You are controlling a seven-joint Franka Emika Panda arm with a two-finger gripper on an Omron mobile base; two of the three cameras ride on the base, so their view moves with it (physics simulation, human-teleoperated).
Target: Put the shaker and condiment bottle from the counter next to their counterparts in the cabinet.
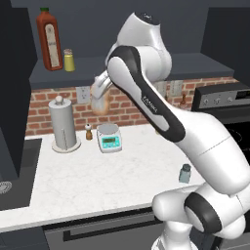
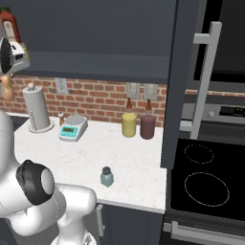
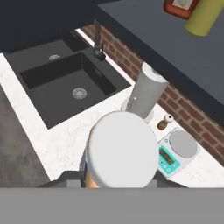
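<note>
My gripper (image 1: 100, 95) is shut on the condiment bottle (image 1: 100, 105), a peach-orange bottle that hangs in the air below the cabinet shelf (image 1: 93, 68), in front of the brick wall. The hand view looks down on its pale cap (image 3: 122, 151). In the right base view the condiment bottle (image 2: 7, 89) shows at the far left. The counterparts, a tall red bottle (image 1: 49, 41) and a small yellow shaker (image 1: 69, 60), stand at the left end of the shelf. The teal shaker (image 1: 185, 173) stands upright near the front edge of the counter (image 1: 97, 180), apart from the gripper.
A paper towel holder (image 1: 62, 124), a tiny pepper mill (image 1: 88, 132) and a kitchen scale (image 1: 109, 138) stand at the back of the counter under the held bottle. A dark sink (image 3: 65, 83) lies to the left. Yellow (image 2: 128, 124) and maroon (image 2: 147, 126) jars and the stove (image 2: 206, 184) are to the right.
</note>
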